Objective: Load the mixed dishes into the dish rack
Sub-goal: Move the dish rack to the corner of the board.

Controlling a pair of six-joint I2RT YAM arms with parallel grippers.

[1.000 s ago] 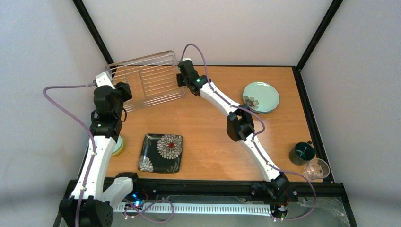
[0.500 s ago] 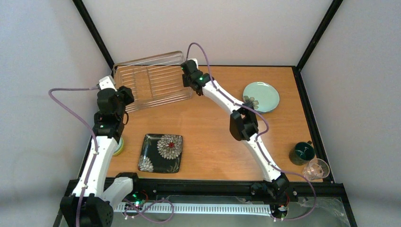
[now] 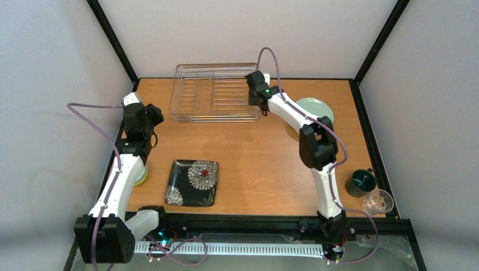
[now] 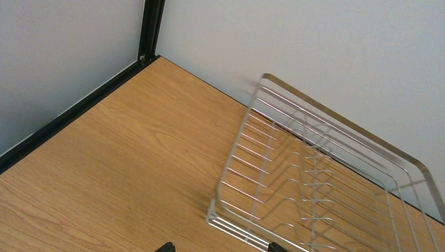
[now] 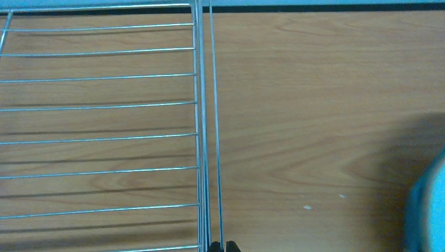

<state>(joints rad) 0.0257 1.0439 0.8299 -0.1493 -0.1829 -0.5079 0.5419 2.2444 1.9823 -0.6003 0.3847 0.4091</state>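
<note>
While the right gripper (image 3: pixel 256 97) is pinched shut on the right-hand rim wire of the dish rack (image 3: pixel 212 101), the rack lies flat at upper centre of the top view, near the far edge of the table (image 3: pixel 254 152). Left gripper (image 3: pixel 153 116) stands wide and holds nothing, at mid-left, near the rack's left end but apart from it. Black square floral plate (image 3: pixel 192 182) lies lower centre; pale mint plate (image 3: pixel 319 110) upper right; dark green mug (image 3: pixel 360 182) and clear glass cup (image 3: pixel 377 201) lower right.
</note>
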